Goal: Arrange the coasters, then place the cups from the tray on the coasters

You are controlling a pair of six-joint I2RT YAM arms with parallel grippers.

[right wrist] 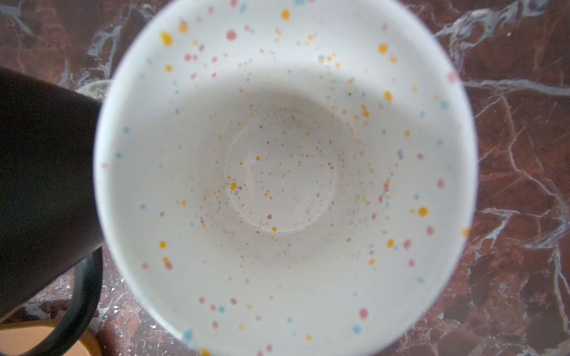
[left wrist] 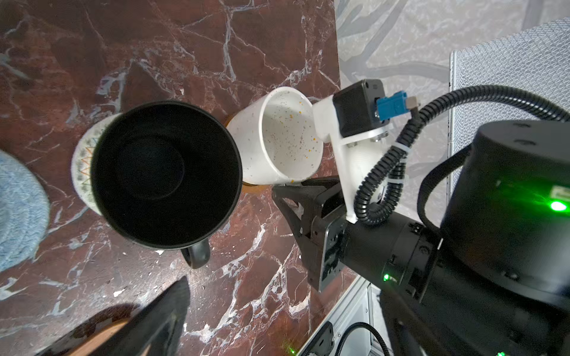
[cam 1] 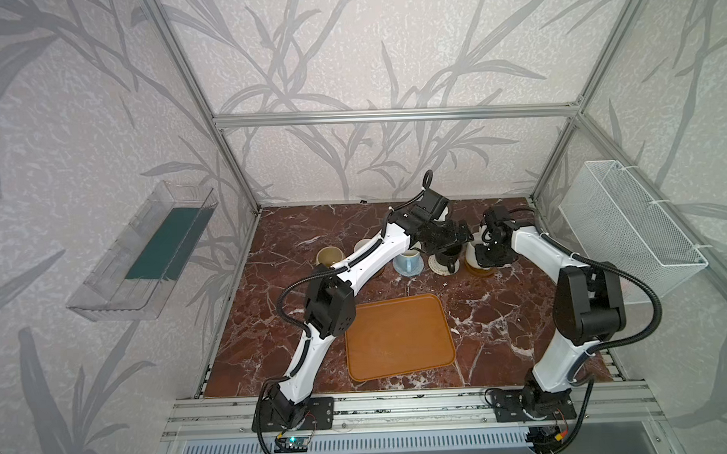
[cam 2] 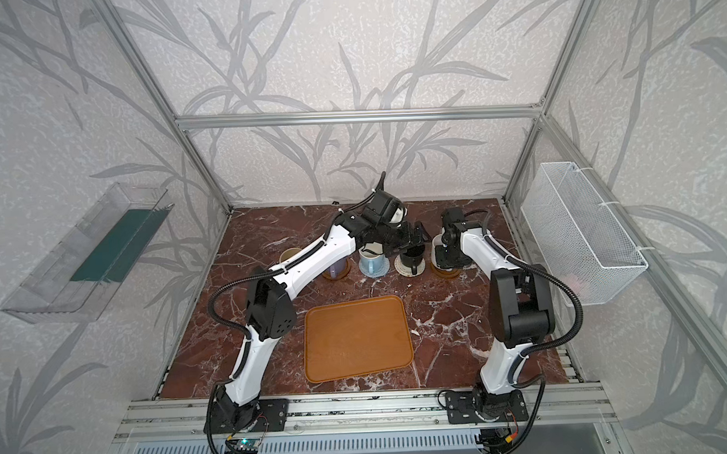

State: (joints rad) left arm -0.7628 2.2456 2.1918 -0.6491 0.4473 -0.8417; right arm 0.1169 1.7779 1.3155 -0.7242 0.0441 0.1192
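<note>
Tray: the orange-brown tray lies flat on the near middle of the table. Its floor is bare.
Cups: all five stand in a row on the far part of the table, past the tray.
Beige cup: it is at the left end of the row.
Lavender cup: it comes next. The left arm hides most of it. It sits on a smooth brown coaster.
Light blue cup: it is in the middle, on the blue-grey coaster.
Black cup: it stands up straight on the cream coaster. Its handle points toward the tray.
White cup: it is at the right end, just beside the black cup, on the other brown coaster. It has little coloured dots inside.
Left pincer: it hangs over the black cup with its jaws wide. It holds nothing.
Right pincer: its jaws are pinched tight at the side of the white cup. It seems to grip the cup there, but the handle is hidden.
</note>
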